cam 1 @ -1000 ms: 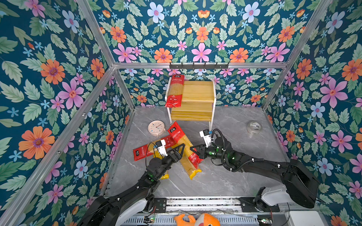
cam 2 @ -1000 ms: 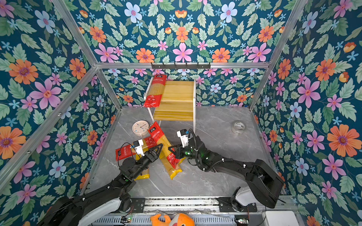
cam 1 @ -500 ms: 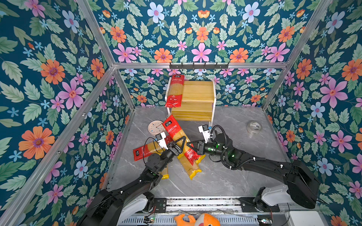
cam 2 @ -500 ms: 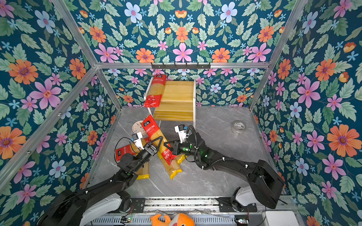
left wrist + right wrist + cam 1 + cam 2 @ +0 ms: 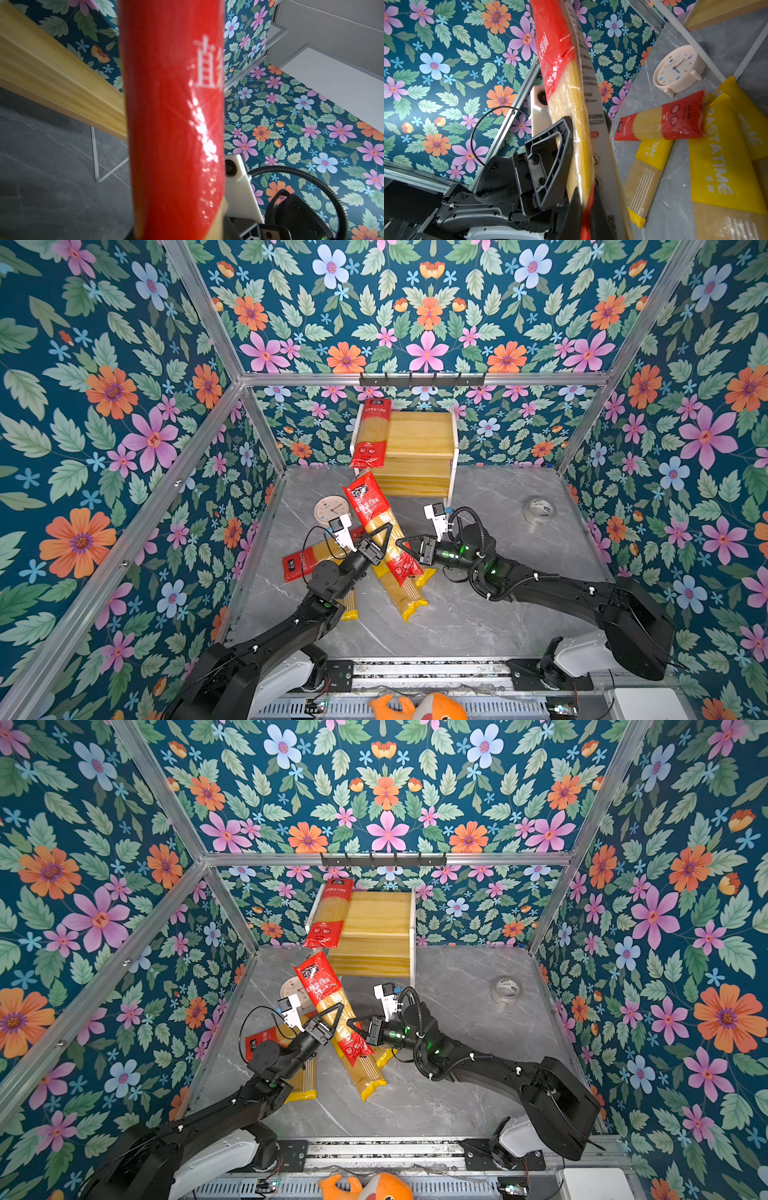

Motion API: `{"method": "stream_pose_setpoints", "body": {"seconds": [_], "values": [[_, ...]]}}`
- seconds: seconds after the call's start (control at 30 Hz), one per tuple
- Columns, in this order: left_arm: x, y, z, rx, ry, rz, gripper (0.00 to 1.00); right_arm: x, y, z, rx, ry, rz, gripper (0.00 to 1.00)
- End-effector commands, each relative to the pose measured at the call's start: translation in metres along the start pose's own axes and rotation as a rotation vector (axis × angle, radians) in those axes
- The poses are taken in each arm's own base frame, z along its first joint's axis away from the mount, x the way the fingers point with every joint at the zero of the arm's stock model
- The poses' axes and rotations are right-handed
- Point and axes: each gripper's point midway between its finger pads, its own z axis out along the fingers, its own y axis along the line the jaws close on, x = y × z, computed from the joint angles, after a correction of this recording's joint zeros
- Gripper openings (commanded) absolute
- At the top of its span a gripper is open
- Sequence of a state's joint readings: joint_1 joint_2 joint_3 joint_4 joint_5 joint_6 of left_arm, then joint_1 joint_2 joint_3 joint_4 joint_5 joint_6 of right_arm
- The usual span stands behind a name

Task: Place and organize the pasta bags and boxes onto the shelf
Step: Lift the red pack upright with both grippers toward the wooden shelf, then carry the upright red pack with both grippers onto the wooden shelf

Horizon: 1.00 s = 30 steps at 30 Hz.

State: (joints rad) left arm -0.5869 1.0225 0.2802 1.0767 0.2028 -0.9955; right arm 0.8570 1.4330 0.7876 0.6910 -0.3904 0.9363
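A red-ended spaghetti packet (image 5: 370,506) (image 5: 320,982) hangs tilted above the table, its top end pointing at the shelf (image 5: 419,435) (image 5: 378,919). My left gripper (image 5: 380,533) (image 5: 330,1013) is shut round its clear middle; its finger (image 5: 550,166) presses the film. My right gripper (image 5: 402,543) (image 5: 588,218) is shut on the packet's lower red end. In the left wrist view the packet (image 5: 172,124) hides the jaws. A second red-ended packet (image 5: 372,435) lies on the shelf's upper board at the left, overhanging the front. A third (image 5: 307,560) (image 5: 662,122) lies on the table with yellow PASTATIME packets (image 5: 399,593) (image 5: 724,166).
A cream alarm clock (image 5: 328,508) (image 5: 677,68) stands just left of the raised packet. A tape roll (image 5: 539,511) sits at the right. A black hook rail (image 5: 419,380) runs above the shelf. An orange plush toy (image 5: 419,709) lies beyond the front edge.
The right gripper has raised the red-ended packet off the pile and tipped it toward the shelf. The left gripper has moved in and closed round its middle.
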Motion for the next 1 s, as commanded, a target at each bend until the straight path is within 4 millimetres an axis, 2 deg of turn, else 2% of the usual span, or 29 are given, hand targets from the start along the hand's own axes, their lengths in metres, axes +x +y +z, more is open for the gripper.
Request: {"method": "stream_pose_setpoints", "body": {"seconds": [0.0,0.07,0.23,0.33,0.37,0.43,0.57,0.73,0.97], "values": [[-0.004,-0.027,0.003,0.101,0.016,0.023,0.28,0.010,0.019,-0.001,-0.095,0.052,0.004,0.22],[-0.005,-0.028,0.002,0.093,0.018,0.008,0.25,0.014,0.013,-0.003,-0.080,0.071,-0.011,0.33],[-0.017,-0.037,0.007,0.037,0.025,0.058,0.22,0.024,-0.014,-0.013,0.045,0.131,-0.066,0.63],[-0.026,-0.044,0.015,0.006,0.028,0.075,0.20,0.032,-0.018,-0.019,0.079,0.209,-0.129,0.79],[-0.027,-0.046,0.020,-0.003,0.041,0.078,0.18,0.035,-0.019,-0.021,0.098,0.238,-0.156,0.81],[-0.027,-0.052,0.027,0.004,0.064,0.076,0.13,0.035,-0.016,-0.021,0.102,0.267,-0.184,0.83],[-0.034,-0.063,0.031,0.033,0.047,0.063,0.11,0.031,-0.008,-0.019,0.075,0.279,-0.203,0.84],[-0.045,-0.075,0.029,0.029,0.029,0.095,0.10,0.026,-0.001,-0.014,0.050,0.284,-0.208,0.83],[-0.048,-0.089,0.039,0.070,0.047,0.094,0.11,0.024,-0.005,-0.012,0.052,0.284,-0.198,0.84]]}}
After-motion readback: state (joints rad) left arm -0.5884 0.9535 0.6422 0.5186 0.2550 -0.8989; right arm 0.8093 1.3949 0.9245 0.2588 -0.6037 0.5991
